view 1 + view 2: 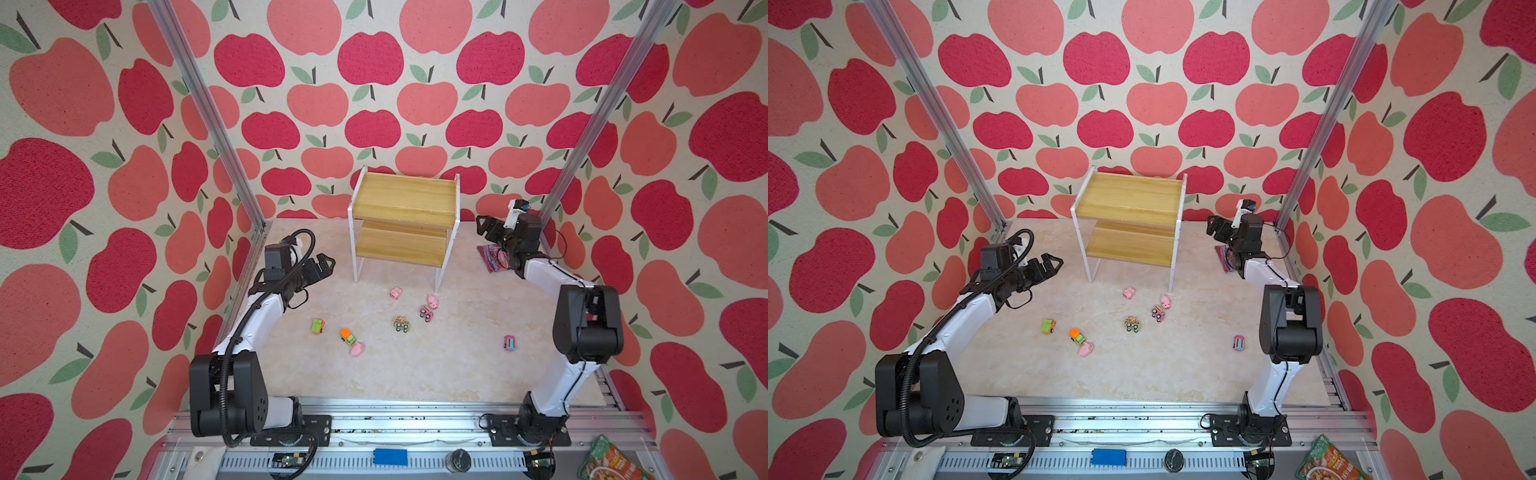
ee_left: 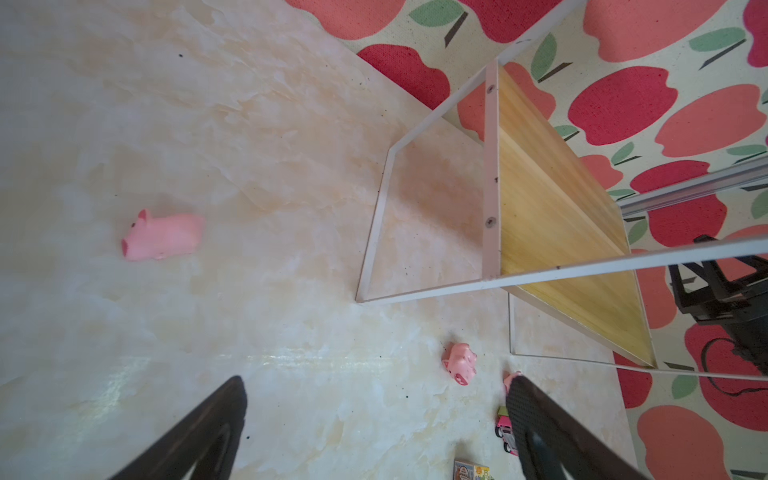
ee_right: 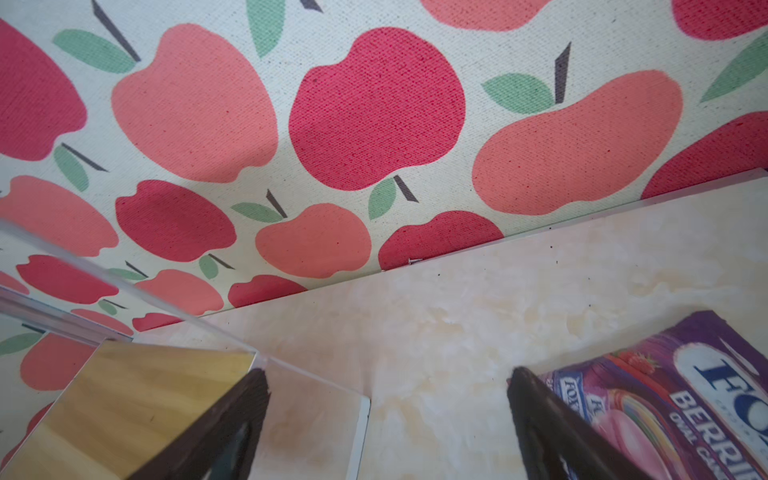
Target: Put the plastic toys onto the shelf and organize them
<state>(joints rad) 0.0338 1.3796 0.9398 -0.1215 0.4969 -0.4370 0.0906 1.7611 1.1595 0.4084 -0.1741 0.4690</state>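
Left gripper [image 1: 328, 265] and right gripper [image 1: 480, 226] are hanging wide open, gripping nothing.
Toys [image 1: 401, 324] are lying scattered before the shelf [image 1: 405, 199].

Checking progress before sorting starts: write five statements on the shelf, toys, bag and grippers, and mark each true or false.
1. The shelf carries no toys. True.
2. The left gripper holds a pig. False: it is open and holds nothing.
3. The orange car lies beside a pig. True.
4. The bag lies on the shelf. False: it lies on the table, to the right of the shelf in both top views.
5. The right gripper is open. True.
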